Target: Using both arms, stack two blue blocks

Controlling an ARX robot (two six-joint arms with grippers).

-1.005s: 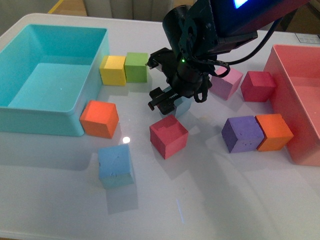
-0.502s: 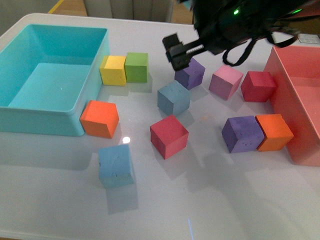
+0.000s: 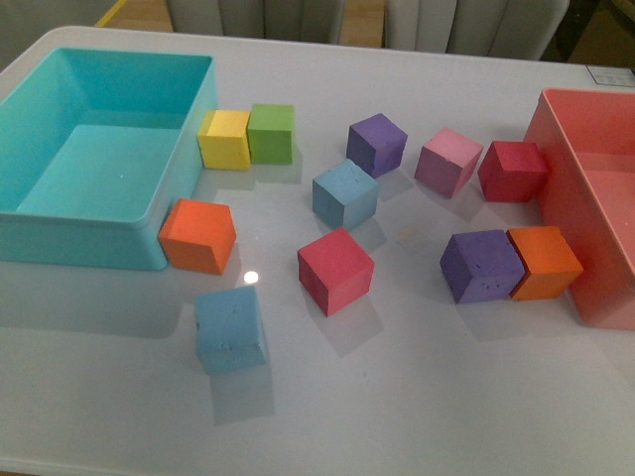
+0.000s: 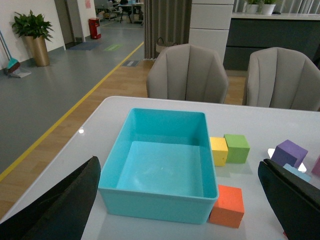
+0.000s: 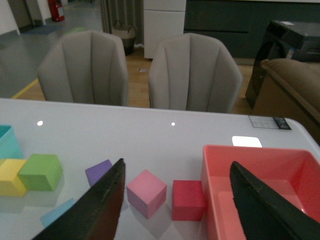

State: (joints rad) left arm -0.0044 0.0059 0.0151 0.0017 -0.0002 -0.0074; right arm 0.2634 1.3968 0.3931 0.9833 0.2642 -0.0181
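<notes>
Two light blue blocks lie apart on the white table in the front view: one in the middle, one nearer the front left. Neither arm shows in the front view. My left gripper is open and empty, held high above the table with the turquoise bin between its fingers; a sliver of the middle blue block shows by its other finger. My right gripper is open and empty, high above the pink cube and the red cube; a corner of the blue block shows beside one finger.
The turquoise bin stands at the left and a pink bin at the right. Yellow, green, orange, red, purple, pink and other cubes are scattered round the blue blocks.
The right arm, low over the middle blue block a second ago, has lifted away and left the front view. The blue block stays on the table.
</notes>
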